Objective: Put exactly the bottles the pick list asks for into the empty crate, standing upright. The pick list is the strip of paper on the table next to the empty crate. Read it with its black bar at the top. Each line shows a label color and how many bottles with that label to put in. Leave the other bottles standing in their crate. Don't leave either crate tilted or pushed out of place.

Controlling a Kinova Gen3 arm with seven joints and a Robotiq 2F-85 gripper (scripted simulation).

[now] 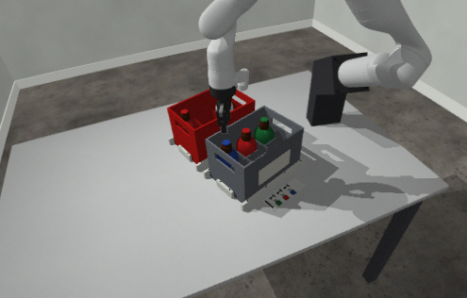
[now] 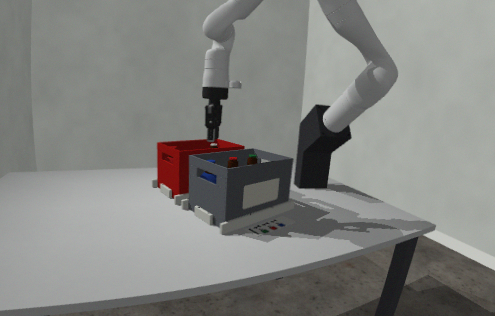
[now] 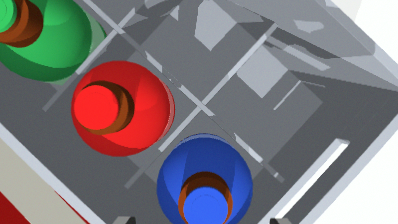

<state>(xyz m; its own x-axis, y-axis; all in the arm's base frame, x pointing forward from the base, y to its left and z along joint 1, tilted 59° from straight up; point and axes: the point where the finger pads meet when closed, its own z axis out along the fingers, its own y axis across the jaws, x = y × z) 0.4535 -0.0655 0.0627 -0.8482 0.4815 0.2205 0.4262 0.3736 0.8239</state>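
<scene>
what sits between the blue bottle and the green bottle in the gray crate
The red bottle, standing between the blue and green ones; the top and wrist views show it.

The top view looks down at a slant from high at the worktop's near side [image 1: 110,226] [image 2: 92,240], taking in floor, walls and both crates, the red one [image 1: 200,137] [image 2: 169,172] beyond the gray one [image 1: 225,174] [image 2: 208,195] [image 3: 350,175]. The exterior view faces much the same way from lower down, so the gray crate's outer walls show more than its inside. Both stand well back and share the crates, the worktop and the black arm mount [image 1: 325,108] [image 2: 312,167] at right. The wrist view sits close above the gray crate, facing down into it, the pincer [image 1: 224,129] [image 2: 212,140] [image 3: 202,222] tips cut off at its bottom edge. All three views share that crate and its bottles.
</scene>
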